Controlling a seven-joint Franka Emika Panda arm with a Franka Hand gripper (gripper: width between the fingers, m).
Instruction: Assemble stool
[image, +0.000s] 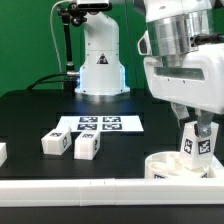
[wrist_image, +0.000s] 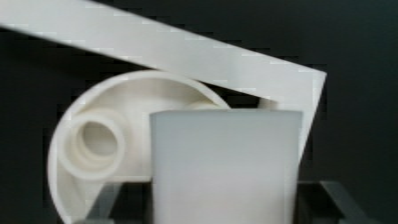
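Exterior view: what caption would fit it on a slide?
Gripper holds a leg block at the round seat, spare blocks nearby.

Your round white plastic disc seat (wrist_image: 89, 140) looks smooth, with a soft sheen along its rim. The white rectangular plastic leg block (wrist_image: 222, 165) reads matt and even. The black table top (image: 30, 110) is mostly dull. The long white border rail (image: 80, 188) looks smooth and faintly glossy.

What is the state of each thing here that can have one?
gripper: shut on the held leg block.
held leg block: upright, above the seat.
seat: lying on the table, beside the border rail.
loose leg blocks: lying on the table, not gripped.
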